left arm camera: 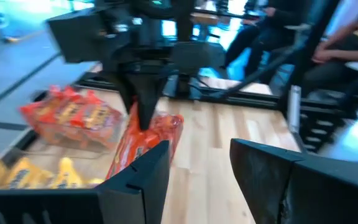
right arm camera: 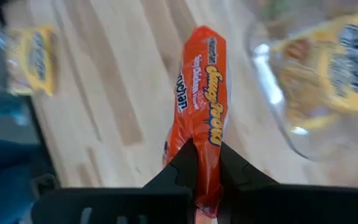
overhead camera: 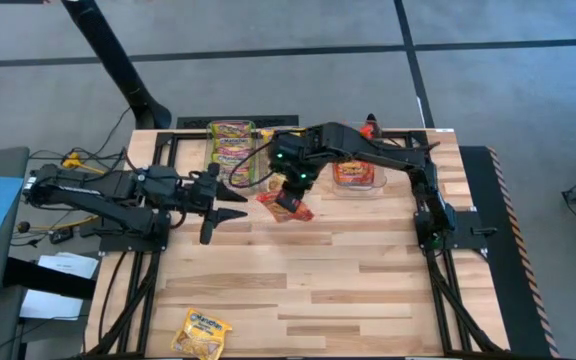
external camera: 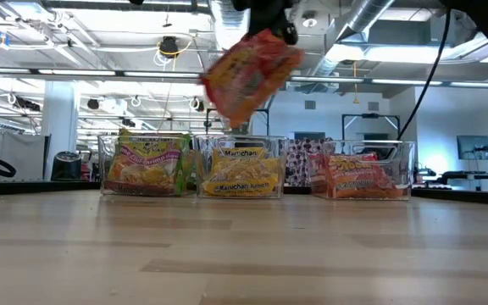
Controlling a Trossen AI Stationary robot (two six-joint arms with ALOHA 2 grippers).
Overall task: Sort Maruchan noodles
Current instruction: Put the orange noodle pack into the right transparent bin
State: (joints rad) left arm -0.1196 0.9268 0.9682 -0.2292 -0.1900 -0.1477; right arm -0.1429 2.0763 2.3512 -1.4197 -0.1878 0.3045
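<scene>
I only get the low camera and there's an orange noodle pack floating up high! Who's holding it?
Observer: The right gripper has it; its fingers are pinched on the edge of the red-orange packet.
Operator: Where's the other arm? I can't see it.
Observer: The left gripper is near the table's left side, fingers open, holding nothing.
Operator: Are any noodles left outside the bins?
Observer: Yes, one yellow packet lies flat near the table's front edge, left of the middle.
Operator: Is the orange pack over its bin yet?
Observer: No. From above it hangs over bare wood, and the bin of red-orange packets sits farther back and right.
</scene>
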